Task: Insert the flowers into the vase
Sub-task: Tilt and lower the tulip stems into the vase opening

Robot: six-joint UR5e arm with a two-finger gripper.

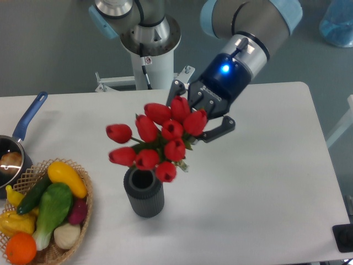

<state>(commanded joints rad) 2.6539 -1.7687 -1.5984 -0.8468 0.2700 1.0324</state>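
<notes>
- In the fixed camera view, the hand (199, 117) hangs over the middle of the white counter (265, 182), tilted toward the left. Its two fingers are clamped on the flowers (157, 141).
- The red heads of the flowers spread out to the lower left of the hand. The topmost heads lie directly in front of the fingers.
- The vase (144, 191) stands upright on the counter, below and to the left of the hand. Its round mouth is open toward the camera.
- The lowest red head overlaps the right side of the rim of the vase. It is not possible to tell whether it touches the rim or only hangs above it.
- The stems are almost fully hidden behind the heads, so the exact place of the grip is not visible.
- At the left edge, a wicker basket (83, 212) with plastic vegetables (52, 207) is cut off by the frame. A saucepan with a blue handle (28, 117) is also cut off there.
</notes>
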